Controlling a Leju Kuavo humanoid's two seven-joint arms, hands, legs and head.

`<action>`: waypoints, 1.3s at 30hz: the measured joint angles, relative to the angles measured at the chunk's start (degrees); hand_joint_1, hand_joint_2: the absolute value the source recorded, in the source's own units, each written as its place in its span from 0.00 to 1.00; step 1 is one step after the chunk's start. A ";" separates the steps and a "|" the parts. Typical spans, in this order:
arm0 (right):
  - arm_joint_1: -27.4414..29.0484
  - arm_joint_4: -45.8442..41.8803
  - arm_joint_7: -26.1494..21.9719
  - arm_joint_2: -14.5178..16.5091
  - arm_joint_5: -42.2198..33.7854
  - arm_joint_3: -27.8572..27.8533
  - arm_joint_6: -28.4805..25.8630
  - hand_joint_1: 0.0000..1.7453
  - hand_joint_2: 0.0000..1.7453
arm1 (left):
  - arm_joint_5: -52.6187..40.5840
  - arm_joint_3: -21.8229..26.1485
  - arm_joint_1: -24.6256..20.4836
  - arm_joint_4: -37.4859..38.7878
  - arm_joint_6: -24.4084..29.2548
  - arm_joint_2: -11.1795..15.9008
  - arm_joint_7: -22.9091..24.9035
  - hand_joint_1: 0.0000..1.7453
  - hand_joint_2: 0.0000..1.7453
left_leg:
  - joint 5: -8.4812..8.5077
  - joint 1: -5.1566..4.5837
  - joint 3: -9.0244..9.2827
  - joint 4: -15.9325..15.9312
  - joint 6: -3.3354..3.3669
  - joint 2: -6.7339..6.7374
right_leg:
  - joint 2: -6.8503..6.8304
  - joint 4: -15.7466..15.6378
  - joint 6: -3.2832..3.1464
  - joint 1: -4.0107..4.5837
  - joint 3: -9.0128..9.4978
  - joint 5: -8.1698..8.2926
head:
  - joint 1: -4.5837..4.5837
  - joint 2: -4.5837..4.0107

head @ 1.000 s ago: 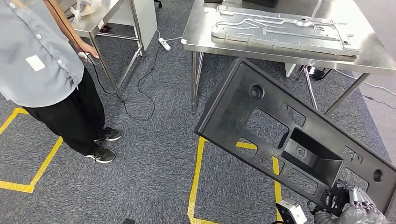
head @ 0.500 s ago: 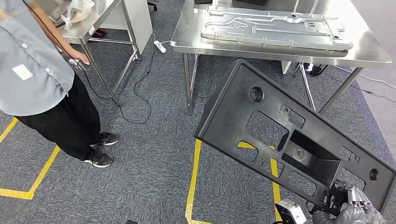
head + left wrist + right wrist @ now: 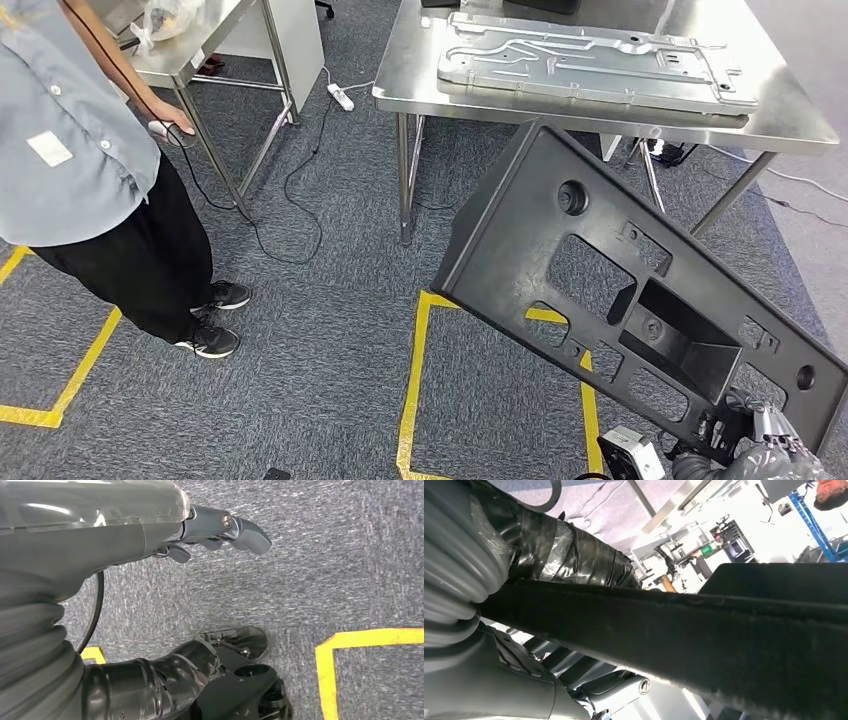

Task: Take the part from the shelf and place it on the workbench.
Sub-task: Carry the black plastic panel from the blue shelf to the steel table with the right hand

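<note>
Part (image 3: pixel 640 300), a long black plastic panel with cut-outs and a boxy recess, fills the lower right of our head view, tilted above the carpet, its upper end near the front edge of the steel workbench (image 3: pixel 790 118) at twelve o'clock. Our right hand (image 3: pixel 765 445) grips its lower end at five o'clock. On the bench lies a grey metal plate (image 3: pixel 600 62). A person (image 3: pixel 90 170) in a grey shirt stands at nine o'clock beside a second table (image 3: pixel 195 60); we can read no writing anywhere.

At our left wrist, the left hand (image 3: pixel 220 530) holds nothing, fingers loosely extended over grey carpet (image 3: pixel 325 570) with yellow tape (image 3: pixel 370 637).

At our right wrist, the part's dark edge (image 3: pixel 704 635) crosses the picture, clasped by the hand.
</note>
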 joint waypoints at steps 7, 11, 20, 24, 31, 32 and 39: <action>-0.13 0.03 0.00 0.00 -1.34 0.08 0.01 0.98 1.00 | -0.14 0.07 -0.18 0.00 -0.16 -0.01 -0.20 0.00 1.00 | -1.28 -0.13 0.47 0.60 -2.07 0.07 | -0.04 -9.16 -2.37 0.55 4.39 2.52 | -0.09 0.00; -0.20 0.20 0.00 -0.01 -1.73 0.42 0.01 0.98 1.00 | -0.33 0.22 -0.14 0.00 -0.14 0.00 -0.39 0.00 1.00 | -7.30 -0.05 -6.14 13.46 -2.48 -0.07 | -0.11 -9.81 -3.50 0.60 5.02 2.50 | -0.33 0.00; -0.19 1.20 0.22 -0.25 -2.16 1.08 0.01 0.98 1.00 | -0.47 0.81 -0.07 0.00 1.68 -0.01 0.08 0.00 1.00 | 0.83 -0.55 -1.66 0.73 -0.93 -0.34 | 0.56 -8.73 -2.30 1.22 5.58 1.13 | -0.31 0.00; -0.19 1.27 0.36 -0.41 -2.19 1.29 0.01 0.98 1.00 | -0.60 0.84 -0.08 0.00 2.25 -0.09 0.24 0.00 1.00 | 1.41 -0.02 -1.17 -0.39 0.13 0.02 | 0.35 -4.35 -1.03 0.82 3.69 -1.85 | -0.14 0.00; -0.20 1.77 0.52 -0.51 -2.16 1.39 0.01 0.98 1.00 | -0.77 0.94 -0.05 0.00 2.26 -0.23 0.27 0.00 1.00 | 0.73 0.02 -0.61 -0.18 -0.18 1.12 | -0.99 -2.41 -0.11 -0.10 1.70 0.23 | -0.08 0.00; -0.22 1.81 0.52 -0.51 -2.14 1.42 0.01 0.98 1.00 | -0.82 0.95 -0.07 0.00 2.25 -0.26 0.27 0.00 1.00 | 0.54 -0.05 -0.46 -0.09 -0.46 1.24 | -1.53 -5.73 -0.33 0.06 3.23 1.51 | -0.08 0.00; -0.30 1.92 0.55 -0.52 -2.10 1.64 0.00 0.98 1.00 | -0.95 1.01 -0.14 0.00 2.24 -0.28 0.28 0.00 1.00 | -2.70 0.03 -1.64 3.80 -2.58 1.11 | -0.36 -9.49 -2.84 0.37 4.67 2.66 | -0.19 0.00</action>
